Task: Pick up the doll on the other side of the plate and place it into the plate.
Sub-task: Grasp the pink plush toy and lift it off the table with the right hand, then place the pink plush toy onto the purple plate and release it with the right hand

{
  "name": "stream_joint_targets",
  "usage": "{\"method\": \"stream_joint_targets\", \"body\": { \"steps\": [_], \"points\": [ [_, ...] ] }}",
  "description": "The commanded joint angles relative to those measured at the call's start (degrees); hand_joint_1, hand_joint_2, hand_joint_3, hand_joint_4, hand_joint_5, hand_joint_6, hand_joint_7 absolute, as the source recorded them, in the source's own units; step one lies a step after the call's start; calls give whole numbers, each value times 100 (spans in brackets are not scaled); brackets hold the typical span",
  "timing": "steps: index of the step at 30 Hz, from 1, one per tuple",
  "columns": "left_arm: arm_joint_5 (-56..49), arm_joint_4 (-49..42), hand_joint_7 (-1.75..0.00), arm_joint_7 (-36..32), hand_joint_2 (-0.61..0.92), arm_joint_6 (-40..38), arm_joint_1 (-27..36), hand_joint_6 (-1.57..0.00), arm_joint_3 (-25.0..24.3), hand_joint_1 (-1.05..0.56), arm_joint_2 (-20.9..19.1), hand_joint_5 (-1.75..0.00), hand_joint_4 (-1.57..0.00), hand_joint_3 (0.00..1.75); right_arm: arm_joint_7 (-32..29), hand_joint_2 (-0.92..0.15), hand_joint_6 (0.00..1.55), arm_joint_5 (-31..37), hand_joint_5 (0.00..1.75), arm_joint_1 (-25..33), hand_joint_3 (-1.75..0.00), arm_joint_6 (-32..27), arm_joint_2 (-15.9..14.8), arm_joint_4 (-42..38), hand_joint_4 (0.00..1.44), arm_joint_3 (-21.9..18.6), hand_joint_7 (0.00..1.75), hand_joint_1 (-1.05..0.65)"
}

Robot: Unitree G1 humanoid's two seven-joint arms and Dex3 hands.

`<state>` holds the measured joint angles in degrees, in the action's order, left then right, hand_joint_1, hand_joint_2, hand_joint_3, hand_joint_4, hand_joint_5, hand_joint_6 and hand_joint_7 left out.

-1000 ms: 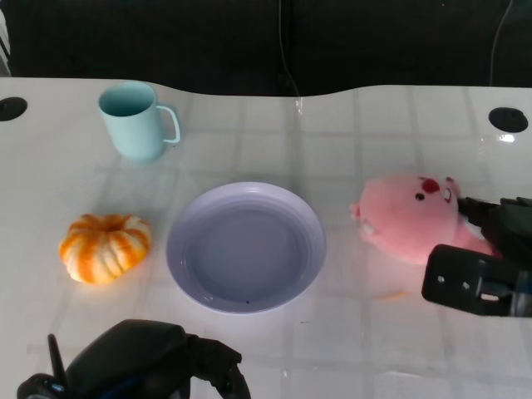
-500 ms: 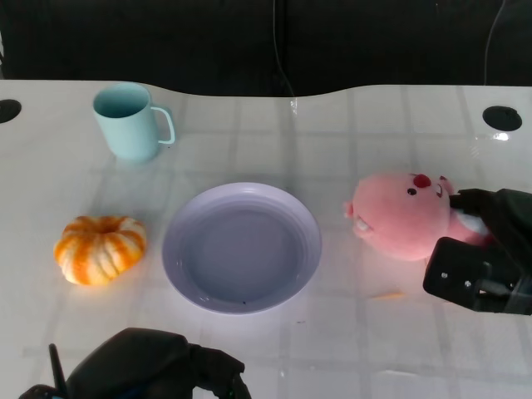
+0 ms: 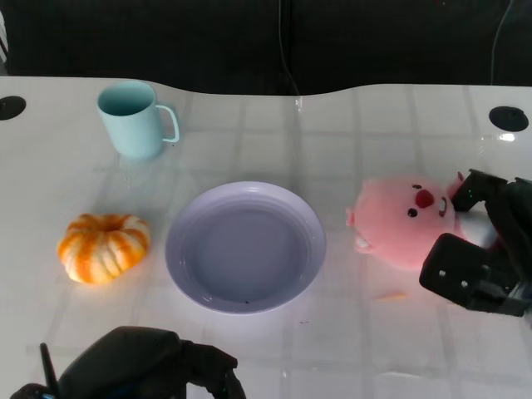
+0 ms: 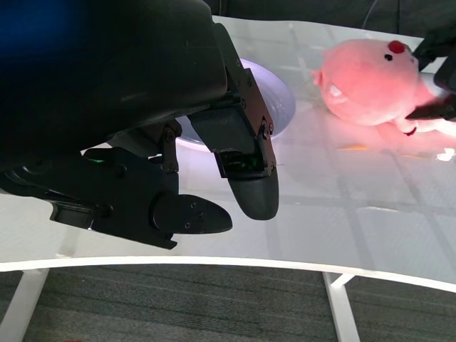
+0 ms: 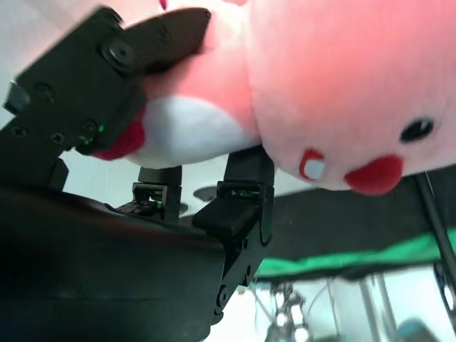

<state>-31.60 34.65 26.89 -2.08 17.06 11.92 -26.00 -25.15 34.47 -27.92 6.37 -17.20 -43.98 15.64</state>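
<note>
- My right hand (image 3: 486, 249) is at the right edge of the table (image 3: 349, 133), fingers (image 5: 153, 39) wrapped about the rear of the doll (image 3: 407, 218). The right wrist view shows them pressing into the plush from both sides, so I judge the doll is held.
- The doll, a pink plush animal, lies to the right of the plate (image 3: 246, 246), near its rim but not touching it, face turned up and away from the plate. Whether it is off the table I cannot tell.
- Handling judgement: light, soft, compressible, not fragile. The fabric gives under the fingers, so grip is unlikely to slip, but the head end overhangs and may droop.
- Best hold, in my judgement: around the body behind the head, where I have it.
- My left hand (image 3: 150, 370) hovers low at the near edge of the table, fingers curled in, holding nothing.
- The pumpkin (image 3: 104, 247) and mug (image 3: 133, 119) stand to the left of the plate, well apart from the doll.
</note>
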Motion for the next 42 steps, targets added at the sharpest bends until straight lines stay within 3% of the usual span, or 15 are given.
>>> {"method": "stream_joint_targets", "body": {
  "steps": [1, 3, 9, 17, 26, 31, 39, 42],
  "points": [
    [27, 84, -62, 54, 92, -27, 34, -86, -59, -20, -97, -124, -70, 28, 32, -32, 79, -493, 175, 70, -143, 178, 95, 512, 91, -392, 175, -17],
    [25, 79, -62, 48, 92, -19, 32, -86, -58, -19, -103, -124, -70, 28, 81, -29, 80, -583, 175, 109, -149, 232, 100, 622, 92, -434, 175, -15],
    [-18, 0, -62, 50, 92, 36, -17, -86, -6, -18, -151, -124, -71, 27, 940, -21, 82, -1142, 175, 283, -159, 79, 366, 1953, 93, -552, 175, -10],
    [-38, -85, -61, -6, 92, 113, -42, -87, 58, -18, -140, -122, -72, 26, 1475, -23, 80, -986, 175, 186, -153, -373, 867, 2596, 95, -250, 175, -12],
    [0, -155, -61, -56, 92, 208, -29, -87, 54, -17, -107, -121, -74, 26, 1718, -30, 78, -787, 175, -360, -140, -753, 1542, 2291, 95, 217, 175, -13],
    [-64, -112, -61, -82, 92, 215, -22, -88, 115, -17, -74, -123, -74, 25, 1644, -29, 79, -583, 175, -581, -136, -575, 1730, 1826, 94, 513, 175, -14],
    [-108, -168, -60, -189, 92, 349, -10, -91, 192, -16, -17, -124, -77, 23, 1545, -28, 79, -498, 175, -808, -132, -549, 2050, 1149, 96, 637, 173, -11],
    [-116, -173, -60, -198, 92, 364, -11, -91, 205, -16, 6, -125, -77, 23, 1539, -29, 82, -463, 175, -828, -126, -523, 2051, 1046, 87, 677, 143, -12]
  ]
}}
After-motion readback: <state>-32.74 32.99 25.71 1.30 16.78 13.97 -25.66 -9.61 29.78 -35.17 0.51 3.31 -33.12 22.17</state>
